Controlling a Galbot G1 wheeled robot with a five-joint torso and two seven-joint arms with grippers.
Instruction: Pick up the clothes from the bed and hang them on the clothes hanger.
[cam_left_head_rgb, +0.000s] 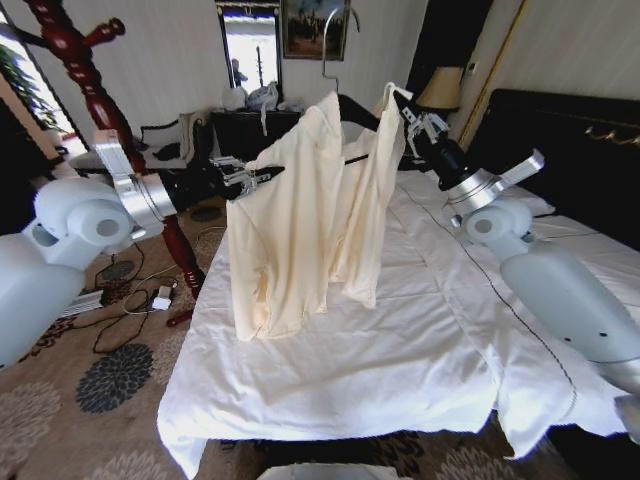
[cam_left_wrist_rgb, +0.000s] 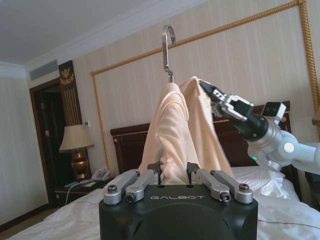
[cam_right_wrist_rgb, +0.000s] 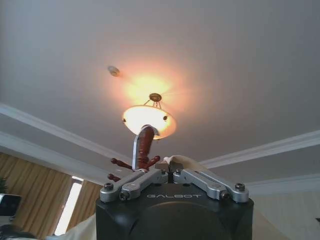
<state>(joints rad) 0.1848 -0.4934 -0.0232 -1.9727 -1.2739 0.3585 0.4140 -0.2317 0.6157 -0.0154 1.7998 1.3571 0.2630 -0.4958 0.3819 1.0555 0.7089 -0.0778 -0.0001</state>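
The clothes (cam_left_head_rgb: 300, 220), a pale cream-yellow garment, are held in the air above the bed (cam_left_head_rgb: 400, 360), clear of the white duvet. The garment is draped over a dark hanger bar, with a metal hook (cam_left_head_rgb: 328, 45) rising above it. Its long axis runs vertically: the neck and shoulders are uppermost and the hem and a sleeve hang down toward the bedding. The shoulder line is tilted, the end toward the robot's right being higher.

In the head view, the left gripper (cam_left_head_rgb: 250, 178) is seen at the lower shoulder end, closed onto the garment and the bar there. In the left wrist view its fingers (cam_left_wrist_rgb: 131, 184) are drawn together around the cloth. The right gripper (cam_left_head_rgb: 406, 108) is clamped on the upper tip of the fabric, which is pulled up into a point; the same pinch is seen in the left wrist view (cam_left_wrist_rgb: 212, 94).

The clothes hanger (cam_left_head_rgb: 90, 90), a dark-red wooden stand, is seen on the floor just beside the bed, on the robot's left, behind the left arm, apart from the garment. In the right wrist view its pegs (cam_right_wrist_rgb: 144, 150) are seen beyond the gripper under a lit ceiling lamp (cam_right_wrist_rgb: 149, 120).
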